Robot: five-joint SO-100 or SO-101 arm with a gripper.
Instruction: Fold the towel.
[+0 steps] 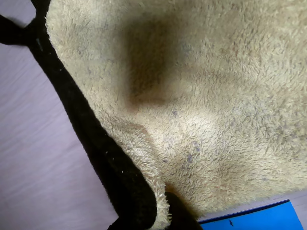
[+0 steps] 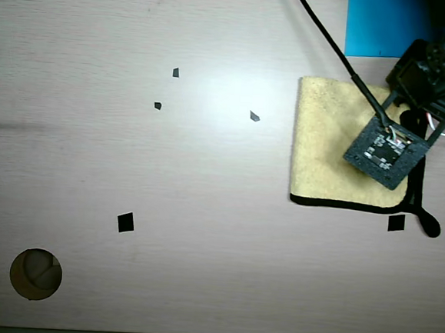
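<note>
Since the fingers never show in either view, the entries on risk below are judgement only.

Landmark: the towel [image 2: 328, 144]; every place here is given relative to it.

Gripper: hidden under the arm's wrist assembly [image 2: 387, 152], which hangs over the towel's right part in the overhead view; the pincer is shut, but I cannot tell whether it is holding cloth.

Risk, blind grip: if the jaws have closed without a layer between them, the arm would likely lift away with nothing and the fold would not start.

Risk, double layer: a curled lip of pile shows beside the black trim [image 1: 98, 143] in the wrist view (bottom centre), so a pinch there may take two layers and give a crooked fold.

Risk, drag: the pile looks soft and limp; pulling low across the table [image 2: 165, 208] would probably slide the whole cloth rather than turn it over.

Risk, cable: a black cable [image 2: 332, 44] crosses the towel's upper right area and could snag a raised edge.

Towel, look: pale yellow, fuzzy, rectangular, faint grey flecks, a dark shadow patch in the wrist view.

Towel, trim: thin black edging along the lower and right edges, ending in a small loop [image 2: 428, 223] just off the lower right corner.

Towel, place: flat on the table, just below the blue sheet [image 2: 376, 24].
</note>
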